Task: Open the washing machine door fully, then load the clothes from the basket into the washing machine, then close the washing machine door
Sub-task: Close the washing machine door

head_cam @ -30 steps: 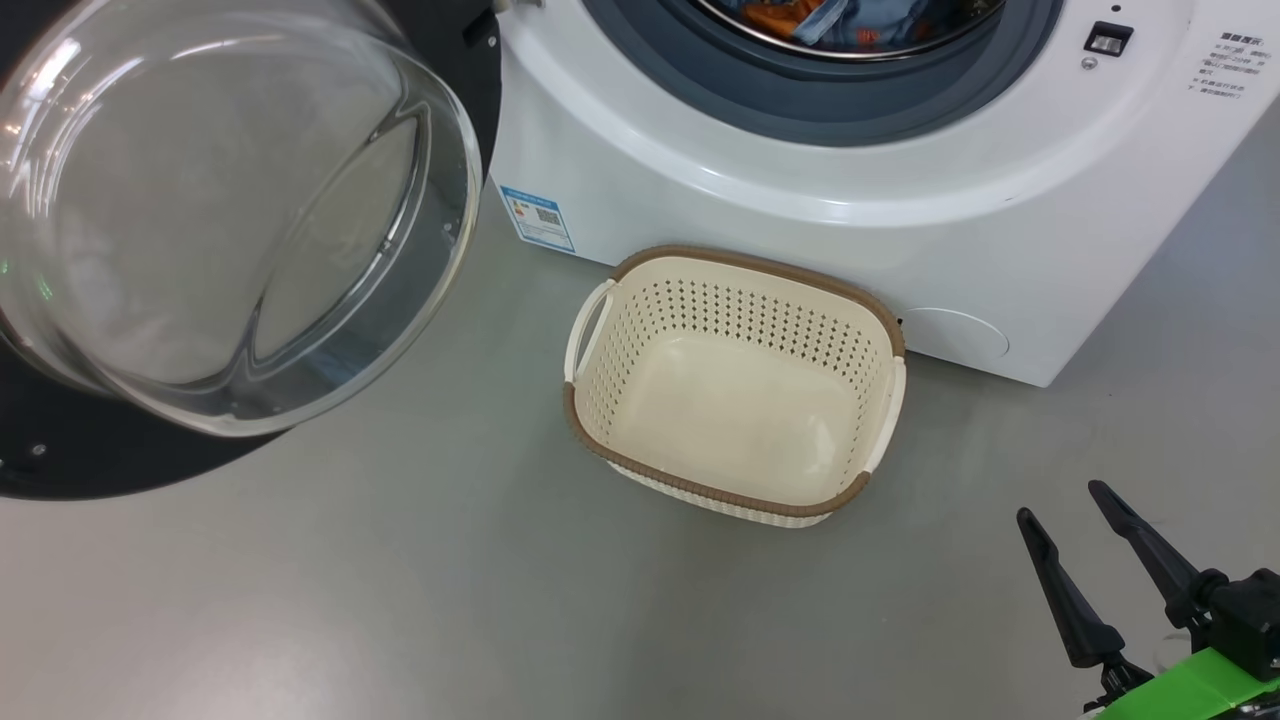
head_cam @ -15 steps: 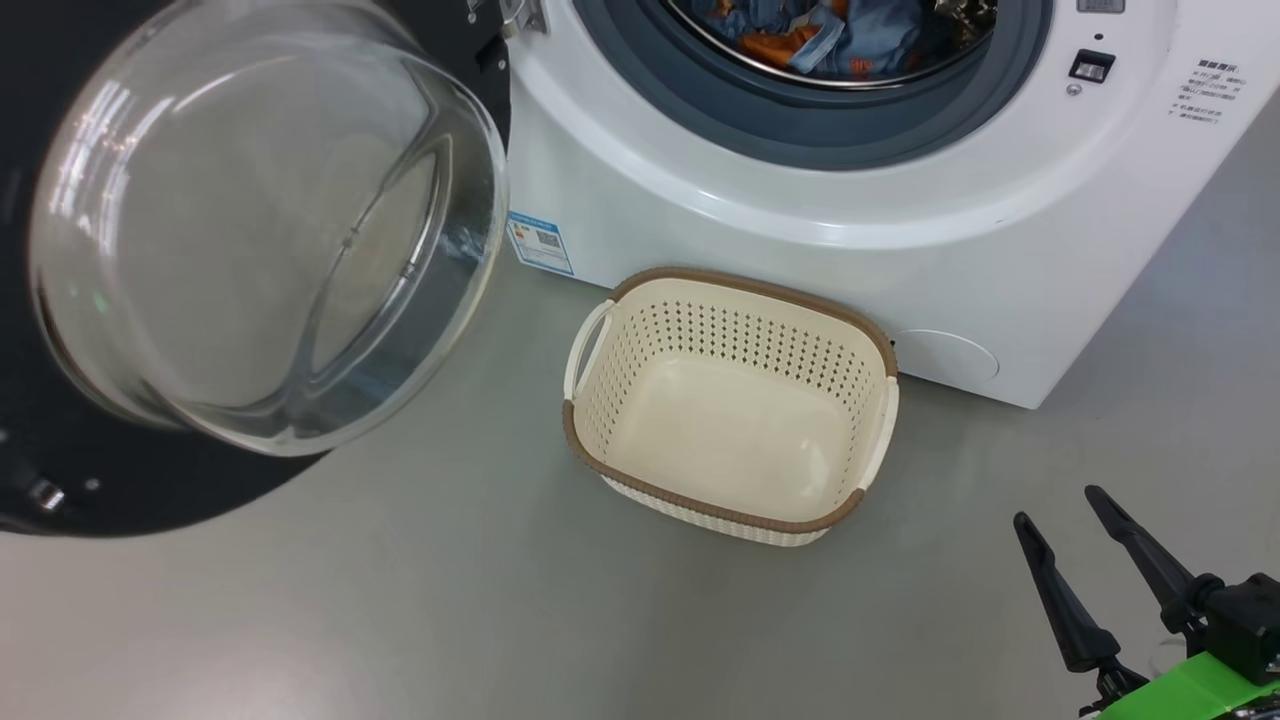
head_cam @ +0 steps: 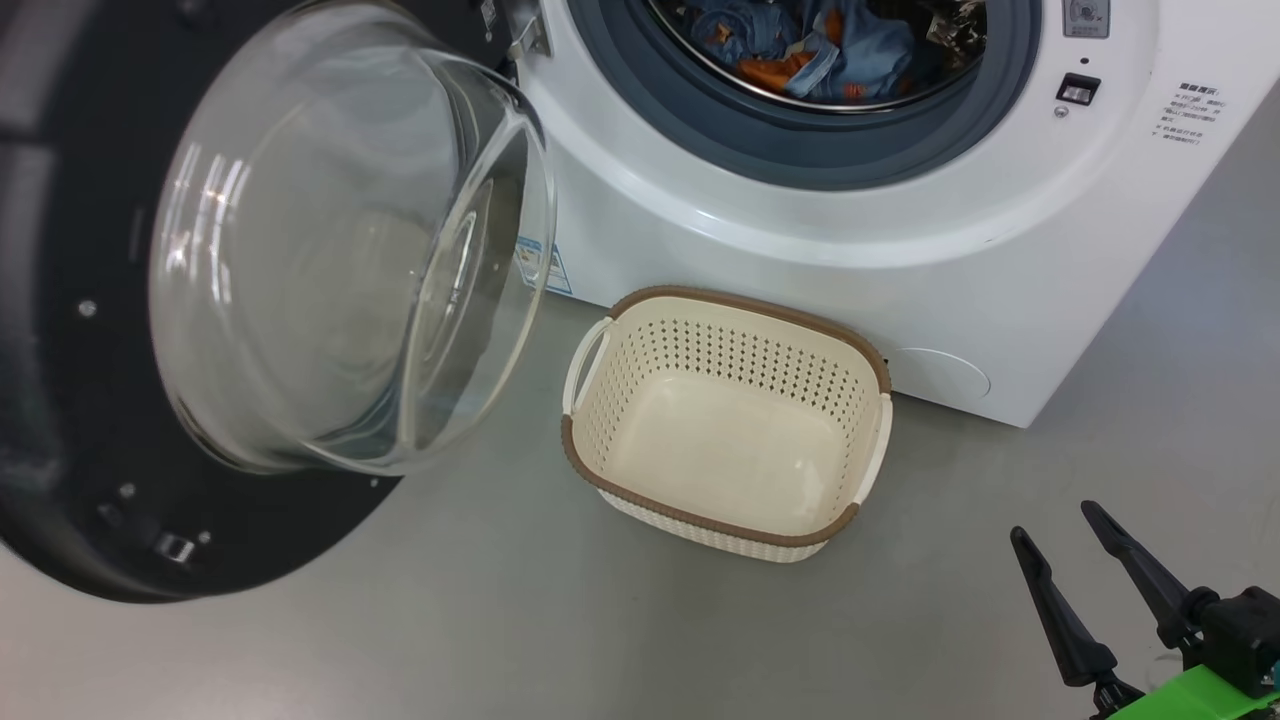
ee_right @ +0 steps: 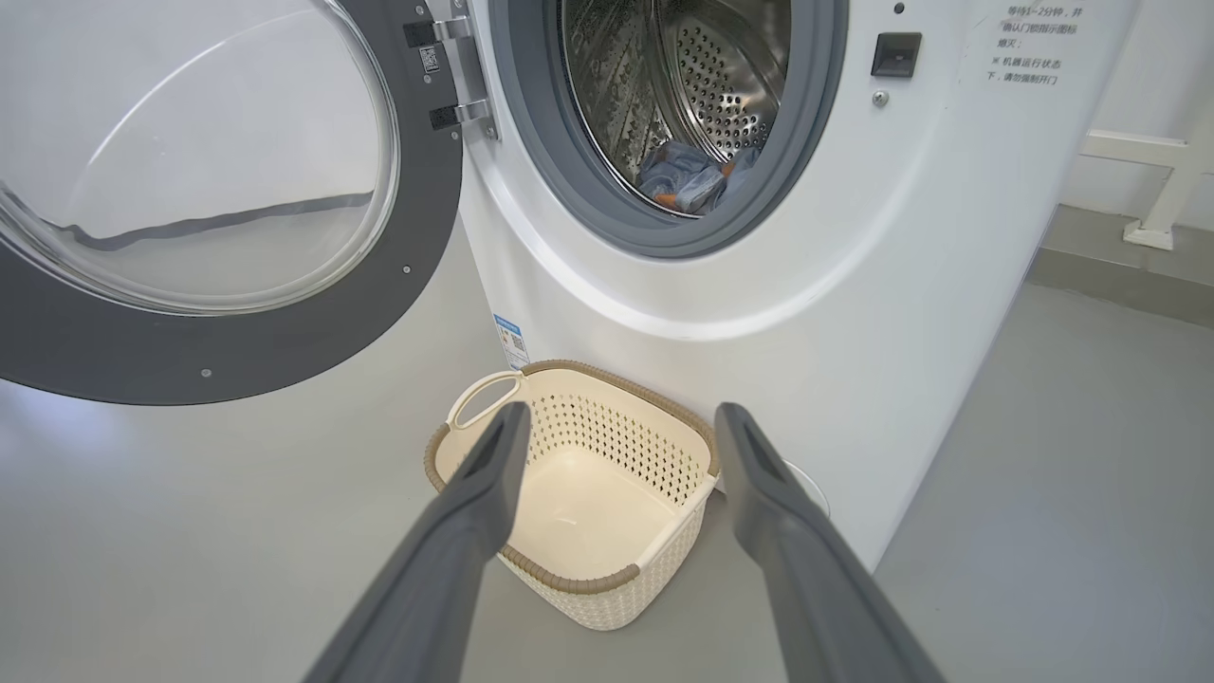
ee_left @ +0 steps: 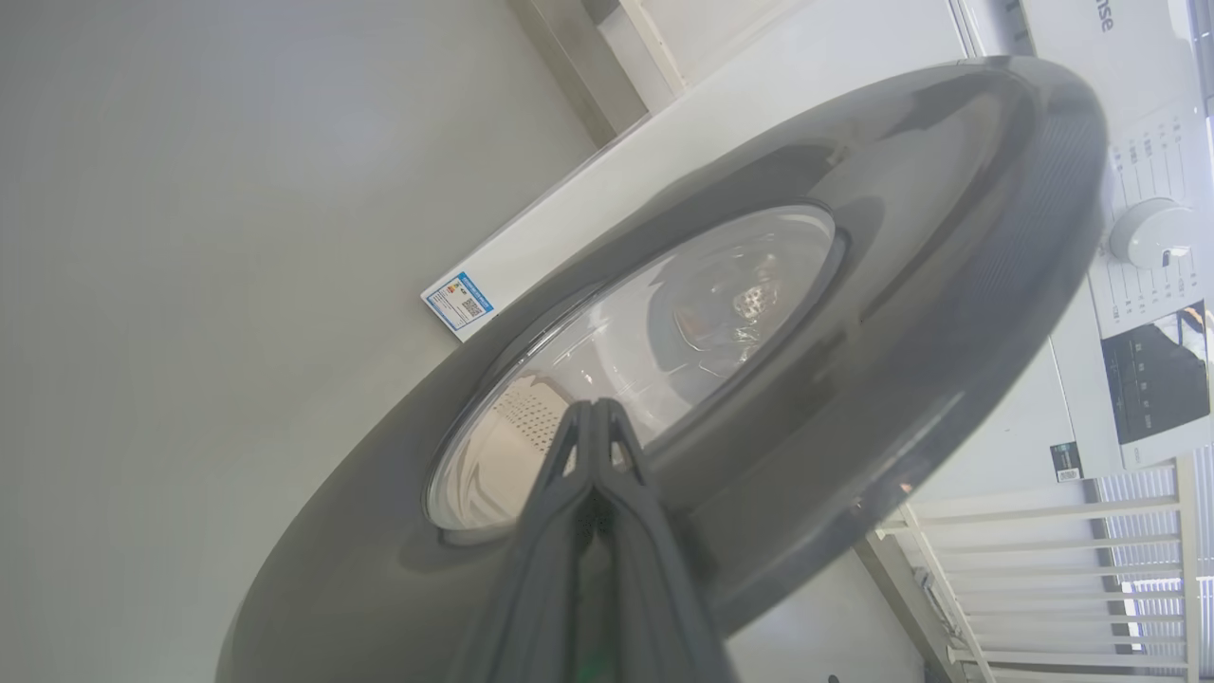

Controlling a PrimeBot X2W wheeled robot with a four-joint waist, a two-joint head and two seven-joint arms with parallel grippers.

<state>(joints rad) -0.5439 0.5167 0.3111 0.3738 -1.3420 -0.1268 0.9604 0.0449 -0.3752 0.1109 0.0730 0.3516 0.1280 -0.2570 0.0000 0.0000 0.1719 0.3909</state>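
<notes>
Evidently only the closing remained: the basket, just ahead of the wide-open, empty right pincer, stood empty. The clothes lay beyond it in the drum of the washing machine. The left pincer, shut on nothing, pointed at the outer face of the washing machine door; contact could not be told. A steady push far from the hinge would likely serve best. Past the left pincer's tip, the blue sticker was too small to read; only the letters "nse" were legible.

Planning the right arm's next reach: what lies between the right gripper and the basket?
Only bare grey floor separates the right gripper from the basket; the head view shows it.
</notes>
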